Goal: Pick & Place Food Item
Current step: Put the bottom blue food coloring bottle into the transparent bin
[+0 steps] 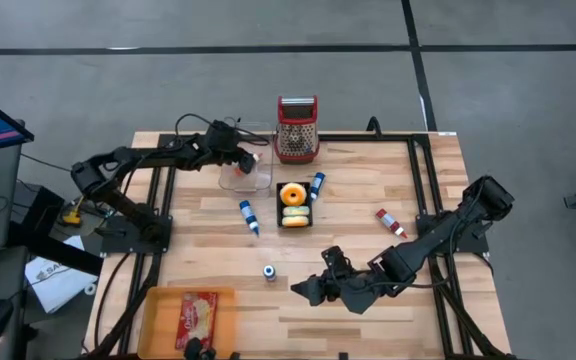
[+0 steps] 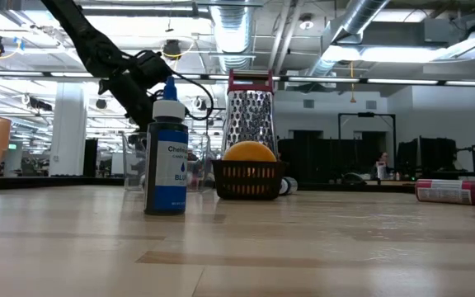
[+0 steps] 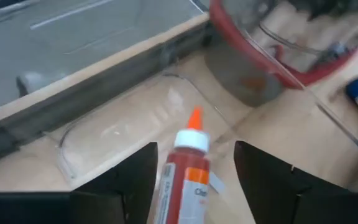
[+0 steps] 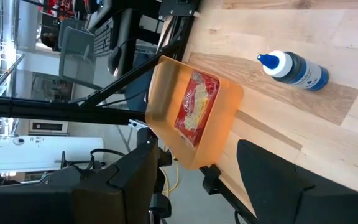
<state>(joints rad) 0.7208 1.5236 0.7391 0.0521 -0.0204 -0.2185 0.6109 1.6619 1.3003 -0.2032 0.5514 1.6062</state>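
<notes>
left tool point(image 3: 194, 180) is over the clear container point(image 1: 244, 168) at the far left of the counter point(image 1: 368, 310). its fingers stand apart on either side of a red bottle point(image 3: 187, 171), not pressing it. right tool point(image 1: 306, 289) rests near the counter's near edge, fingers parted, empty. a packaged food item point(image 1: 197, 316) lies in the orange bin point(image 1: 158, 325) at the near left corner.

Blue bottle point(image 2: 167, 157) upright, orange donut point(image 2: 250, 152) in basket point(image 2: 248, 181), grater point(image 2: 250, 111) behind
</notes>
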